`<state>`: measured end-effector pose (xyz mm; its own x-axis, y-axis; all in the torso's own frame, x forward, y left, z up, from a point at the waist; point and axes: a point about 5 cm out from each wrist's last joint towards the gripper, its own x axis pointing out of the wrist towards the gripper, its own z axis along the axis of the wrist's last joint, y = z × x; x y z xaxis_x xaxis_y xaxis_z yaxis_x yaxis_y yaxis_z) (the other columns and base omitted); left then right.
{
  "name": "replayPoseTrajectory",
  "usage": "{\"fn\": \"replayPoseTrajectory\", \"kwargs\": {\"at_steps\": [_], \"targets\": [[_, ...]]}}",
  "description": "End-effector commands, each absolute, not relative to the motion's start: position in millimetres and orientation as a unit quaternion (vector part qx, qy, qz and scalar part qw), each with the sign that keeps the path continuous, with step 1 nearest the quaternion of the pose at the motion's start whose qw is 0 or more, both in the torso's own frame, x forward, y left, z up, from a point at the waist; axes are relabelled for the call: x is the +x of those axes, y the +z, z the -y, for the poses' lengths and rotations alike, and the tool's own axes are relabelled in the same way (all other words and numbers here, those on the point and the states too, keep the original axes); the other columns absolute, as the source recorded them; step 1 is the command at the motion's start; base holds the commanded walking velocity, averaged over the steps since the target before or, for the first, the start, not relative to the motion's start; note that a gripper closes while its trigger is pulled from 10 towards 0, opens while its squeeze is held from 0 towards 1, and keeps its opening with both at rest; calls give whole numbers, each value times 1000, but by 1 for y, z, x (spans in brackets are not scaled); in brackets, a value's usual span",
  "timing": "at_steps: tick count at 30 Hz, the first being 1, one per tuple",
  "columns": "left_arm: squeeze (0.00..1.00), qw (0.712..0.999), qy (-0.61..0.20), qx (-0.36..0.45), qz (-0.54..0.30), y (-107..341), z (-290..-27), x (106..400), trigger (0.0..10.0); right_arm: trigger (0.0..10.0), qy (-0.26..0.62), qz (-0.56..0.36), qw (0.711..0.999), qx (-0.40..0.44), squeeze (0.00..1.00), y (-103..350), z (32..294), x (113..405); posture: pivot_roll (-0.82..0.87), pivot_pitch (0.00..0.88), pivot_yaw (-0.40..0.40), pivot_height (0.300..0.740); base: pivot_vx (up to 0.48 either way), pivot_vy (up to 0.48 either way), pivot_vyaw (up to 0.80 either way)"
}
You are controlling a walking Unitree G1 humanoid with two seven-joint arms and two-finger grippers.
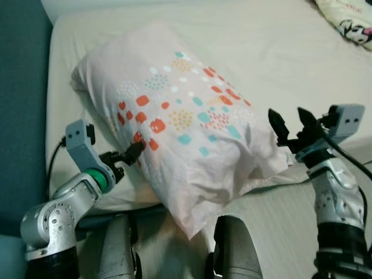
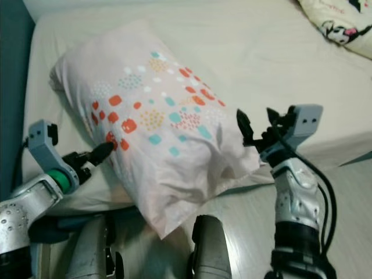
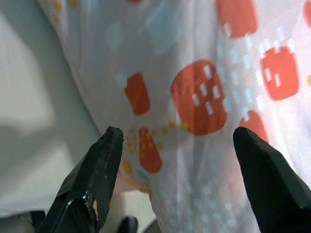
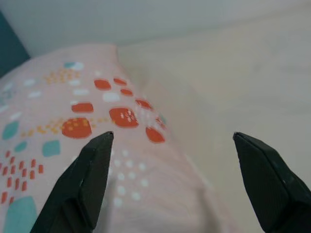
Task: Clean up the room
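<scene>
The left gripper [image 3: 177, 141] has its two black fingers [image 3: 92, 179] spread wide, close against the pillow [image 3: 204, 102]. The pale fabric carries orange-red patches, small yellow dots and faint blue marks. Beside the pillow lies a plain white sheet [image 3: 34, 121].

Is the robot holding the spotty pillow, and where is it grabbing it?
Nothing is gripped. The left gripper is open against the side of the pale pink pillow with orange and teal spots; the right gripper is open beside its other end.
</scene>
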<state>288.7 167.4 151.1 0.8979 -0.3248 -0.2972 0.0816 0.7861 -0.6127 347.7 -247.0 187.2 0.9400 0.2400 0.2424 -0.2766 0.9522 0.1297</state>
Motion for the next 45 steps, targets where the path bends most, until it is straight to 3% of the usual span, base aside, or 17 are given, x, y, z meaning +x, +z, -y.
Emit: {"fn": "replayPoseTrajectory", "kwargs": {"at_steps": [1, 4, 10, 14, 15, 17, 18, 22, 24, 27, 28, 29, 32, 33, 45], "targets": [[1000, 913, -97, -325, -227, 137, -169, 285, 10000, 10000, 138, 73, 983, 98, 1000, 169, 247, 351, 114, 213, 56, 584, 0, 0, 0], [1000, 900, -94, -348, -243, 129, -164, 287, 10000, 10000, 146, 37, 982, 113, 1000, 157, 243, 356, 116, 215, 56, 584, 0, 0, 0], [1000, 863, -147, -398, -273, 118, -117, 292, 10000, 10000, 134, -50, 980, 136, 1000, 126, 238, 361, 150, 240, 50, 584, 0, 0, 0], [1000, 848, -196, -384, -307, 115, -90, 285, 10000, 10000, 115, -94, 981, 126, 1000, 116, 237, 362, 163, 246, 48, 584, 0, 0, 0], [71, 843, -200, -387, -316, 114, -85, 283, 10000, 10000, 107, -105, 982, 113, 867, 115, 239, 362, 164, 246, 45, 584, 0, 0, 0], [71, 836, -199, -396, -324, 113, -81, 283, 10000, 10000, 101, -115, 983, 100, 867, 113, 241, 362, 164, 246, 45, 584, 0, 0, 0], [0, 834, -199, -399, -326, 113, -79, 283, 10000, 10000, 99, -120, 983, 97, 24, 113, 242, 362, 165, 249, 45, 584, 0, 0, 0], [0, 824, -210, -413, -326, 121, -61, 289, 10000, 10000, 94, -135, 982, 87, 0, 111, 245, 362, 162, 251, 42, 584, 0, 0, 0], [0, 819, -225, -421, -319, 129, -50, 291, 10000, 9451, 99, -140, 981, 90, 0, 110, 244, 362, 159, 249, 41, 584, 0, 0, 0], [0, 818, -229, -422, -317, 131, -48, 292, 10000, 9451, 101, -141, 981, 91, 0, 110, 244, 362, 159, 249, 41, 584, 0, 0, 0], [0, 817, -234, -416, -325, 131, -43, 290, 4588, 2039, 111, -140, 979, 94, 0, 110, 241, 362, 150, 247, 44, 584, 0, 0, 0], [0, 814, -240, -411, -332, 130, -37, 288, 784, 0, 119, -139, 978, 100, 0, 110, 238, 363, 145, 249, 46, 584, 0, 0, 0], [0, 811, -247, -406, -340, 130, -31, 286, 784, 0, 128, -137, 976, 107, 0, 111, 235, 364, 145, 249, 46, 584, 0, 0, 0], [0, 811, -249, -404, -343, 129, -29, 285, 0, 0, 130, -136, 976, 111, 0, 112, 234, 364, 139, 247, 44, 584, 0, 0, 0], [0, 820, -236, -373, -365, 119, -27, 282, 0, 0, 184, -127, 961, 162, 0, 116, 222, 367, 133, 251, 33, 584, 0, 0, 0]]}}
